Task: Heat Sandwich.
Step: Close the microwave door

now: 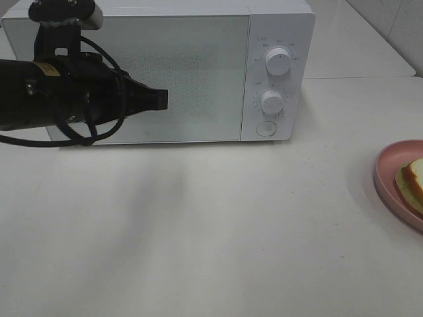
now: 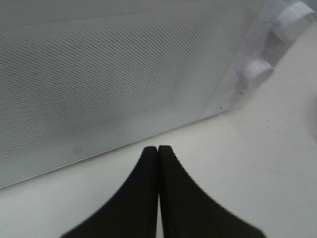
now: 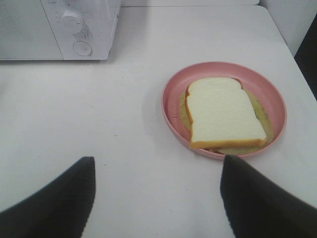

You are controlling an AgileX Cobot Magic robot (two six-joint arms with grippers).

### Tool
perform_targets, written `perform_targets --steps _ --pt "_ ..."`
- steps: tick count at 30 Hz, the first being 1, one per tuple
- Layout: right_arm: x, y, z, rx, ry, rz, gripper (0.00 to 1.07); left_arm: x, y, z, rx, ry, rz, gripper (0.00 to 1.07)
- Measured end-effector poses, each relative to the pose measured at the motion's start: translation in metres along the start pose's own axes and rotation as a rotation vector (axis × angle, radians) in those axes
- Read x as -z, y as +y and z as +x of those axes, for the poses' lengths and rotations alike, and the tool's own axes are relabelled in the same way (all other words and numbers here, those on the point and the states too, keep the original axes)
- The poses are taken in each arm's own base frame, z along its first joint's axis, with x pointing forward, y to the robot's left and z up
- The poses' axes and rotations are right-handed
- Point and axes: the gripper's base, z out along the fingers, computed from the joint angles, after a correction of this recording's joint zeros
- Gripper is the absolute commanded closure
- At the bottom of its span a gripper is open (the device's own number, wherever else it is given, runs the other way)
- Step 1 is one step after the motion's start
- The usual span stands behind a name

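The sandwich (image 3: 225, 114), white bread with a tan crust over pale green filling, lies on a round pink plate (image 3: 171, 96); both show at the right edge of the high view, sandwich (image 1: 415, 181) on plate (image 1: 390, 165). My right gripper (image 3: 156, 173) is open and hangs over bare table just short of the plate, holding nothing. My left gripper (image 1: 162, 99) is shut and empty, its tips close in front of the closed door of the white microwave (image 1: 178, 72). In the left wrist view the shut fingertips (image 2: 157, 148) point at the door's lower edge (image 2: 99, 151).
The microwave's panel carries two white knobs (image 1: 278, 59) (image 1: 271, 102) and a round button (image 1: 266, 128). The white table (image 1: 211, 224) stretches in front of it. A seam between table tops (image 1: 357, 77) runs at the back right.
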Motion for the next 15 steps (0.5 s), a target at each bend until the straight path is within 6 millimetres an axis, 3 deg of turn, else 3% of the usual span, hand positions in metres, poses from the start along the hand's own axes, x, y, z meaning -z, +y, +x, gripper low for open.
perform_targets --steps 7,10,15 --pt "0.0 0.0 0.0 0.0 0.0 0.0 0.38 0.031 -0.008 -0.005 -0.069 0.115 0.092 1.07" --pt "0.0 0.0 0.0 0.0 0.0 0.0 0.38 0.055 -0.011 -0.007 -0.093 0.191 0.142 1.07" --pt "0.0 0.0 0.0 0.0 0.0 0.0 0.39 0.085 0.003 -0.011 -0.079 0.277 0.143 1.07"
